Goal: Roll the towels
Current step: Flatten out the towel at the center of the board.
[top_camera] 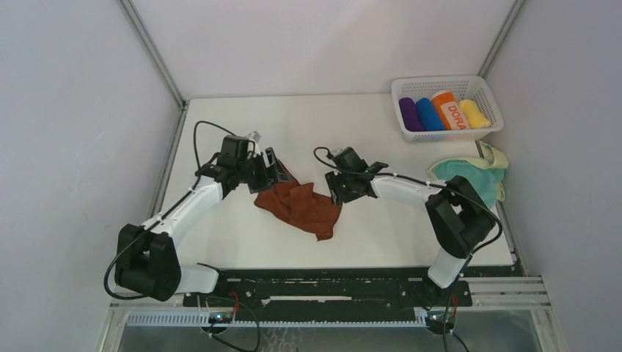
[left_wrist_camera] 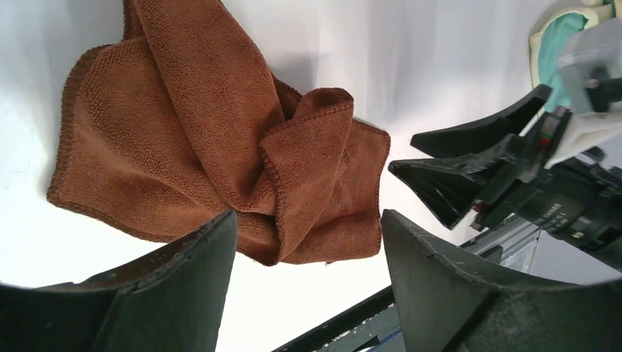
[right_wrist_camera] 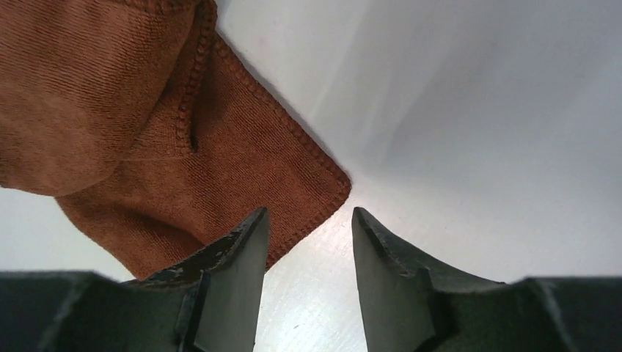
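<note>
The rust-brown towel (top_camera: 301, 207) lies crumpled and folded over itself mid-table. My left gripper (top_camera: 275, 167) hovers at its far left end, jaws wide open; in the left wrist view the towel (left_wrist_camera: 198, 139) lies just beyond the gripper (left_wrist_camera: 308, 214), nothing gripped. My right gripper (top_camera: 339, 192) is at the towel's right edge. In the right wrist view the jaws (right_wrist_camera: 309, 213) stand apart over bare table, a hemmed corner of the towel (right_wrist_camera: 147, 110) just ahead of the left finger. The teal and cream towel (top_camera: 473, 173) lies bunched at the right edge.
A white basket (top_camera: 437, 79) at the back right holds purple, blue, orange and yellow rolls. White walls close the table at the back and both sides. The right gripper (left_wrist_camera: 403, 154) shows in the left wrist view, close beside the brown towel.
</note>
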`<state>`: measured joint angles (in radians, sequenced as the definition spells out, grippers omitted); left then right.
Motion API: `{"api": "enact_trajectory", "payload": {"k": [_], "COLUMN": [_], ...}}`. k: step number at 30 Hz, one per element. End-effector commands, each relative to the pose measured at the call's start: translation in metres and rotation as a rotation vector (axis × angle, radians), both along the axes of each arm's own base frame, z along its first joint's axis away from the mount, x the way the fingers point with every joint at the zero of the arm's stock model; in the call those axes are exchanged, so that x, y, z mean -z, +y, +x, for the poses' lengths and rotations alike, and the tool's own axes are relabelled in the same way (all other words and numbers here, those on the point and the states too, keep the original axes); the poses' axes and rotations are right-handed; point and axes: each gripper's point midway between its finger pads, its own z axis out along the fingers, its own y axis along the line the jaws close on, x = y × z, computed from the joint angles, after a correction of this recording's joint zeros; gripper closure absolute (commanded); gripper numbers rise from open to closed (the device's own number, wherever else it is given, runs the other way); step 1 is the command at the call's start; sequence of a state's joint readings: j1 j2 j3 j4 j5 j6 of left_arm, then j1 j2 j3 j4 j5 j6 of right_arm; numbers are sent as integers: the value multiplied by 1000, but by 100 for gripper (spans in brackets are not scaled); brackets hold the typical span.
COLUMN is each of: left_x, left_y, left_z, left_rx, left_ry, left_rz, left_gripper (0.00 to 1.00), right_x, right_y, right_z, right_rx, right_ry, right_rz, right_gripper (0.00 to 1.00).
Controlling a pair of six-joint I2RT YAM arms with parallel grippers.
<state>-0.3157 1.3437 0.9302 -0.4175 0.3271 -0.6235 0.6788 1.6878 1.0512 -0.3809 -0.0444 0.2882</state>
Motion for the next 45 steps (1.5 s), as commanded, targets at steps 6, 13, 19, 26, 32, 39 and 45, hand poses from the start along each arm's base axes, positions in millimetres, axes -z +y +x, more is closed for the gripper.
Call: {"api": "enact_trajectory", "payload": {"k": [6, 13, 19, 26, 32, 39, 45], "left_x": [-4, -5, -3, -3, 2, 11, 16], "left_y": [9, 7, 8, 2, 1, -5, -18], "left_z": [-10, -13, -15, -14, -13, -13, -5], "left_rx": [28, 33, 31, 29, 28, 38, 53], "left_ry": [-55, -60, -61, -53, -40, -11, 18], "left_rz": [9, -14, -15, -43, -40, -28, -13], "left_gripper": [23, 23, 23, 24, 25, 26, 33], "right_x": [7, 19, 21, 38, 51, 48, 45], "right_y": [3, -1, 3, -2, -4, -5, -7], "right_z": [5, 6, 10, -1, -12, -15, -14], "right_rx": [21, 49, 45, 27, -4, -17, -16], "right_ry": [9, 27, 29, 87, 141, 112, 85], "right_rz": [-156, -222, -231, -275, -294, -265, -257], "right_gripper": [59, 62, 63, 67, 79, 100, 100]}}
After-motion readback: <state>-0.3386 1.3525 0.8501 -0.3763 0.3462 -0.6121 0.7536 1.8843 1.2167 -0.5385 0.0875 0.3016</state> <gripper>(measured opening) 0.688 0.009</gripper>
